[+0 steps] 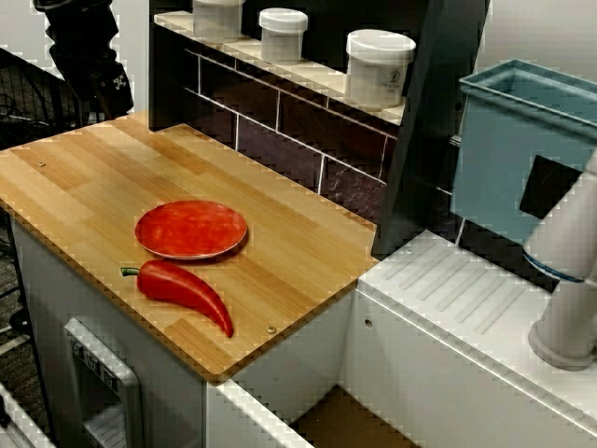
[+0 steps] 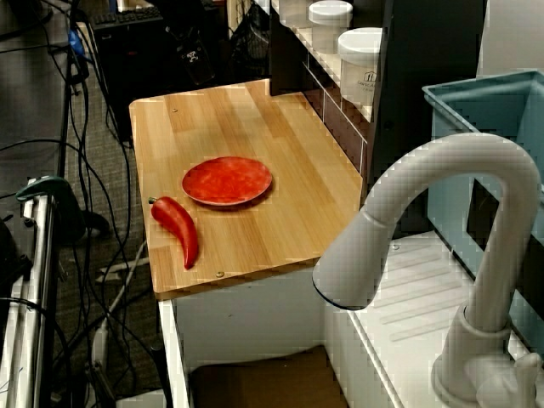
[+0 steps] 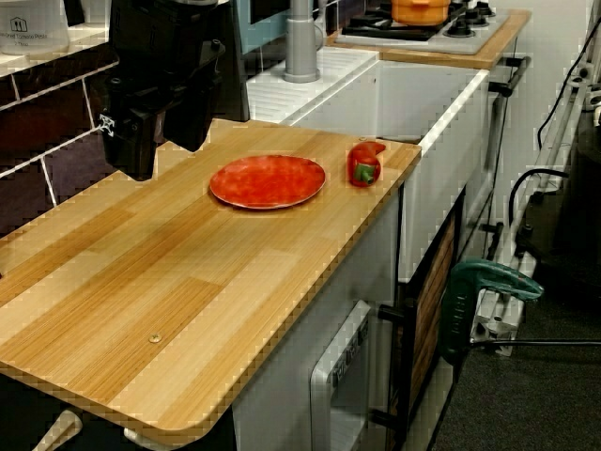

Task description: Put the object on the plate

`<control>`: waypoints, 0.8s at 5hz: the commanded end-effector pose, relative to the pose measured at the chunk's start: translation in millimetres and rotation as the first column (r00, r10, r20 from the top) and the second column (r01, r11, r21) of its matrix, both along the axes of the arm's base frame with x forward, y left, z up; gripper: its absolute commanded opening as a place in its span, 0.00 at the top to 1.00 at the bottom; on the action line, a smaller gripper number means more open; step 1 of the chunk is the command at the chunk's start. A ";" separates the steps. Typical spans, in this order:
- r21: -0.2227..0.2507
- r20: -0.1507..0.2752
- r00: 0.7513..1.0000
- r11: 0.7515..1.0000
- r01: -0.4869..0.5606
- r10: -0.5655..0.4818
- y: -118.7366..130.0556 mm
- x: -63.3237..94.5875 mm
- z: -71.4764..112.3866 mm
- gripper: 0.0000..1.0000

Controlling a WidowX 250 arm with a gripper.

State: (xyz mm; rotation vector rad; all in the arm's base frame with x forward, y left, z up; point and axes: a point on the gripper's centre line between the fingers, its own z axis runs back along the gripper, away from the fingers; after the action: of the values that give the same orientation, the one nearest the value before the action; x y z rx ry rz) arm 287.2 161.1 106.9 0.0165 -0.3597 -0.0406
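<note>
The black pincer (image 3: pixel 155 141) hangs above the far end of the wooden bench (image 3: pixel 188 282), holding nothing; its fingers appear parted. Well apart from it, the red pepper (image 1: pixel 182 291) lies on the bench just beside the red plate (image 1: pixel 191 229).

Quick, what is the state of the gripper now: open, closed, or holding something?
Gripper: holds nothing, above the countertop; open or closed cannot be told. The pepper lies beside the plate.

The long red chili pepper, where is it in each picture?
Front corner view: glossy red chili pepper lies below the round red plate.
Faucet-side view: pepper lower-left of the plate.
Far-end view: pepper right of the plate.
Shared landmark: the plate.
</note>
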 end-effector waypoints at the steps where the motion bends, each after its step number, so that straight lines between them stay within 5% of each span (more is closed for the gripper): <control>1: 0.000 0.000 1.000 1.000 0.000 0.000 0.0 0.0 0.0 0.00; 2: -0.061 -0.021 0.999 0.997 0.039 -0.040 -11.6 -12.3 19.0 0.00; 3: -0.064 0.011 0.989 0.987 0.147 -0.147 -29.3 -21.2 18.4 0.00; 4: -0.021 -0.001 0.930 0.930 0.367 -0.367 -55.2 -32.1 6.1 0.00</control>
State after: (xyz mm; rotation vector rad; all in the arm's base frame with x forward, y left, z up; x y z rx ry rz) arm 254.4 103.1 100.8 -0.1064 -0.3181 -0.3986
